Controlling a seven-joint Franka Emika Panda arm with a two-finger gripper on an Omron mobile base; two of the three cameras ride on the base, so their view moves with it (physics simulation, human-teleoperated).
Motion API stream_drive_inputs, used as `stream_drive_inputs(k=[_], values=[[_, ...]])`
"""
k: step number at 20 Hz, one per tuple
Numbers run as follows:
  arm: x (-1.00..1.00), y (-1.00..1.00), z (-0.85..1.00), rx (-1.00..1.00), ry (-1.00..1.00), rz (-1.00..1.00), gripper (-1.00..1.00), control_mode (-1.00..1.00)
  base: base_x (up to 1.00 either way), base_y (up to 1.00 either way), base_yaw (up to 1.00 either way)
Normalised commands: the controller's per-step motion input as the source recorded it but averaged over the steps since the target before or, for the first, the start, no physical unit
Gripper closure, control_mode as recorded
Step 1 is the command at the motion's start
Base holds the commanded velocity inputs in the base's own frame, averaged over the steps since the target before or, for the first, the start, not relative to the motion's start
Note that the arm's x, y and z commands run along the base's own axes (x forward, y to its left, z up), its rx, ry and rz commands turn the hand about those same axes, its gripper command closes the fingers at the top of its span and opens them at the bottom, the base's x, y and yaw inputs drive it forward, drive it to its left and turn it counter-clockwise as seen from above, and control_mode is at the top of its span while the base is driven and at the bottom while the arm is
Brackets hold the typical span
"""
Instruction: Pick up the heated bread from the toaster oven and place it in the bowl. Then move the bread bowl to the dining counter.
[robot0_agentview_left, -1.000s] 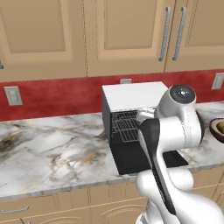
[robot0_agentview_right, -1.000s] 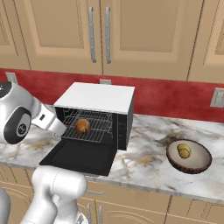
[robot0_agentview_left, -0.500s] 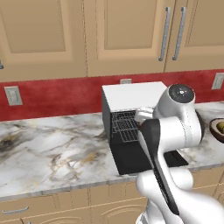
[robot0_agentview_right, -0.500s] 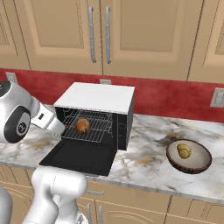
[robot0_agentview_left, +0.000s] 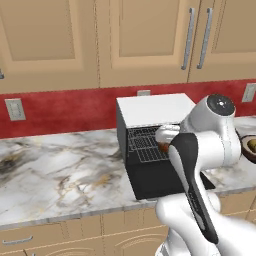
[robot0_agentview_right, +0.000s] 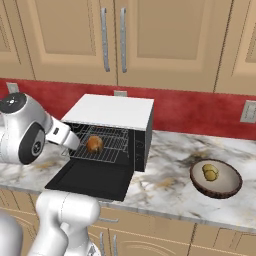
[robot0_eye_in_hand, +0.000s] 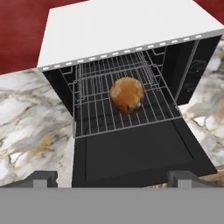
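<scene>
Outlet (robot0_agentview_left: 15, 109): seen at the far left of the left base view, mounted on the red wall (robot0_agentview_left: 60, 109) above the marble counter (robot0_agentview_left: 55, 170).
Gripper (robot0_eye_in_hand: 113, 179): held in front of the oven mouth, above the lowered door; its two dark fingertips (robot0_eye_in_hand: 43, 178) are spread wide apart and nothing is clasped between them.
Toaster oven (robot0_agentview_right: 112, 111): set on the marble counter against the red wall, its black door (robot0_agentview_right: 92, 180) dropped flat toward the robot, wire rack (robot0_agentview_right: 102, 145) exposed.
Heated bread (robot0_eye_in_hand: 127, 95): found lying on the wire rack inside the toaster oven, near the middle, apart from the fingertips.
Bowl (robot0_agentview_right: 216, 178): placed on the marble counter well to the right of the toaster oven; a small yellowish item (robot0_agentview_right: 210, 173) is seen inside it, its kind not made out.
Cabinets (robot0_agentview_right: 150, 40): tan doors with metal handles are hung above the wall.
</scene>
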Motion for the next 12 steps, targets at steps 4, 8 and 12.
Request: stream_drive_inputs(k=[4, 8, 12], values=[[0.19, 0.00, 0.00, -0.01, 0.06, 0.02, -1.00, -1.00, 0.00, 0.00, 0.00], [0.31, 0.00, 0.00, 0.00, 0.06, 0.00, -1.00, -1.00, 0.00, 0.00, 0.00], [0.15, -0.15, -0.01, 0.00, 0.09, 0.02, -1.00, -1.00, 0.00, 0.00, 0.00]])
